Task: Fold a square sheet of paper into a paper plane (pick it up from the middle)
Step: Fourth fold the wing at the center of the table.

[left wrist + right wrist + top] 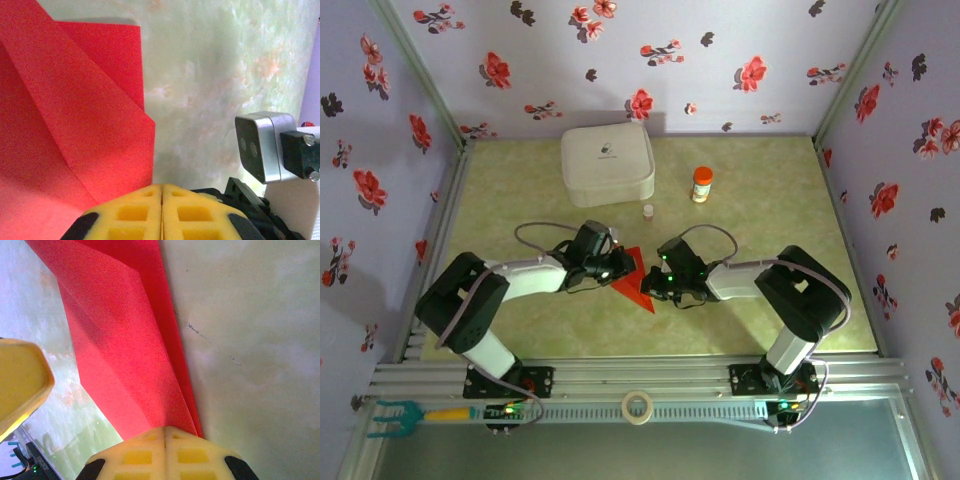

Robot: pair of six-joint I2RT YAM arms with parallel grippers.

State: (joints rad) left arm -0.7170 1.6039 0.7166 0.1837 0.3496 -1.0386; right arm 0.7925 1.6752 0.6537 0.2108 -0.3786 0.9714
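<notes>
- The square sheet of paper lay mid-desk, creased into layered flaps, not yet a finished plane.
- The right end effector pinched its narrow end; the left end effector was clenched at its edge.

No word, number or brand can be read anywhere in the views. The white rounded plastic case, on the bench beyond the left pincer, carries a small dark mark on its lid. It may be a logo, but it is too small to make out. The small orange-capped bottle, beyond the right pincer, is too small in view for any label on its body to be read. The creased bright red paper between the two pincers is plain on every face seen from above and from both wrists.
</notes>
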